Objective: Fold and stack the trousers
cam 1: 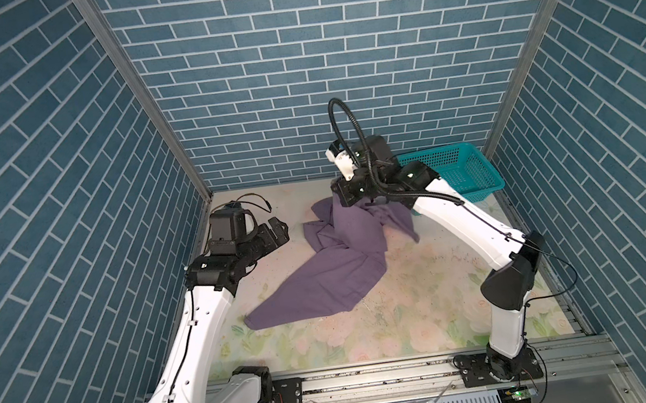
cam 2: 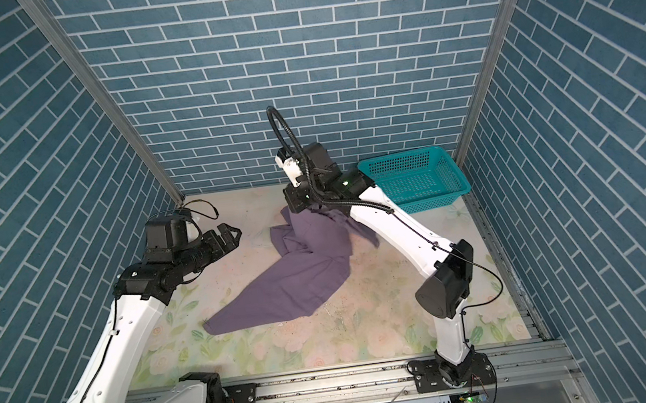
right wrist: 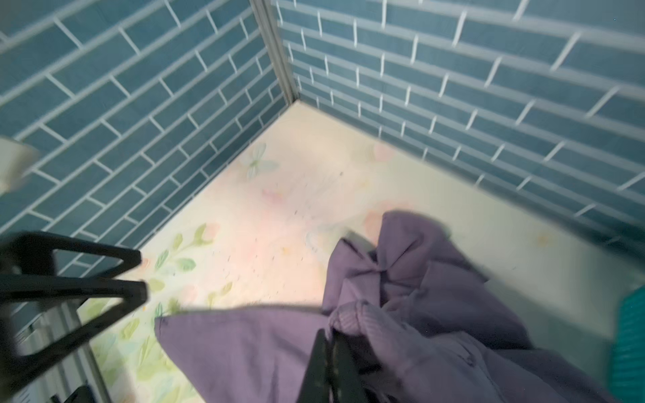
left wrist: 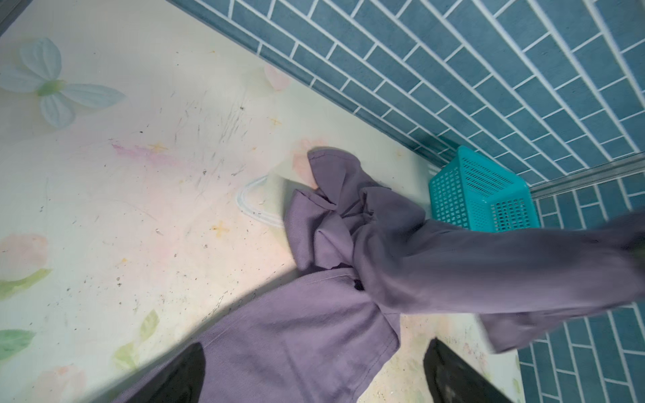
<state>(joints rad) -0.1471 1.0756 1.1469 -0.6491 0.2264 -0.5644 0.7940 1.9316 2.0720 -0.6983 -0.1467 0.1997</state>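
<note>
- The near strip of the tabletop (cam 1: 411,317) is bare from the left arm's base across to the right arm's; a metal rail runs along its near edge.
- The trousers (cam 1: 338,267) lie mid-tabletop, a little left of centre. Their long axis runs on a diagonal, from a hem end at the near left up to a bunched end at the far right.
- In both top views the near leg is flat and broad and narrows to its hem, which points toward the left arm. Its edges are fairly straight, with one corner turned under.
- Further back the cloth (left wrist: 314,331) crumples into folds. One flap falls to the right, under the right arm.
- The left tool (cam 1: 281,229) hangs above the tabletop just left of that crumpled part, near it but not touching. Its jaws are spread wide with nothing between them.
- The right tool (right wrist: 328,340) is at the far end of the trousers, with its jaws pinched narrow on a bunched fold of the purple cloth (right wrist: 244,349), which it holds raised so the fabric drapes down and away from it. The right wrist view is blurred, so I cannot tell which part of the garment that fold is.
- There is open room to the right of the trousers below the right arm, and in the far left corner — both bare floral surface.
- A teal basket (cam 1: 460,169) sits in the far right corner, close to the back and right walls and behind the right arm; it is apart from the trousers.
- Blue brick-pattern walls close in the left, back and right sides.
</note>
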